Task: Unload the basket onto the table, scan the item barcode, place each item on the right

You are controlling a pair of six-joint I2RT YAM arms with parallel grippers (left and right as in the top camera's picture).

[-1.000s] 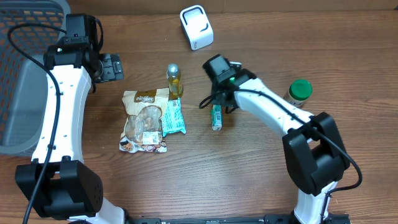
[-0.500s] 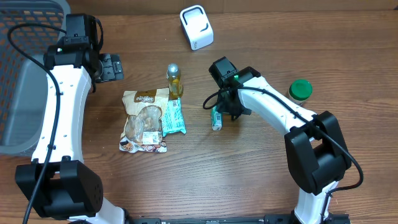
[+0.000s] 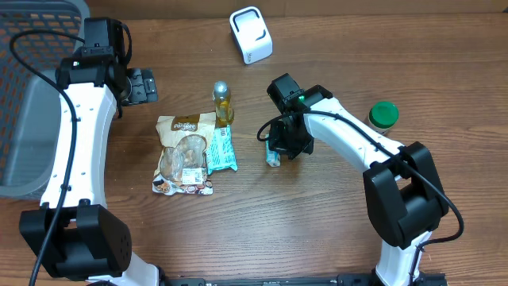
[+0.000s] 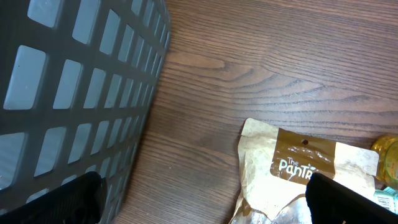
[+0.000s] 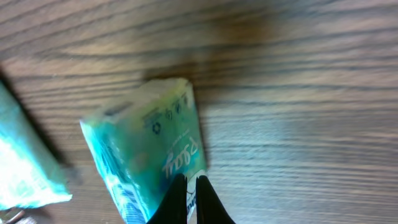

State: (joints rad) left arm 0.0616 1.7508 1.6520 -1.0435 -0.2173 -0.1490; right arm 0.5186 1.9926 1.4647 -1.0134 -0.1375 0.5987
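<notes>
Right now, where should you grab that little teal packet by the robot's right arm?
Pinch the narrow end of the teal packet, coming straight down from above. It seems to stand tilted on its narrow side, so its thickness fits between two fingers. The right gripper is shut on nothing, against the packet.

I see the teal packet [image 5: 149, 143] standing tilted on its narrow side on the wood right under my right gripper [image 5: 191, 183]. It stands skewed with its printed face to the side, and its near corner meets the closed fingertips. The white scanner [image 3: 251, 35] stands upright, well beyond that gripper and slightly to its left.
</notes>
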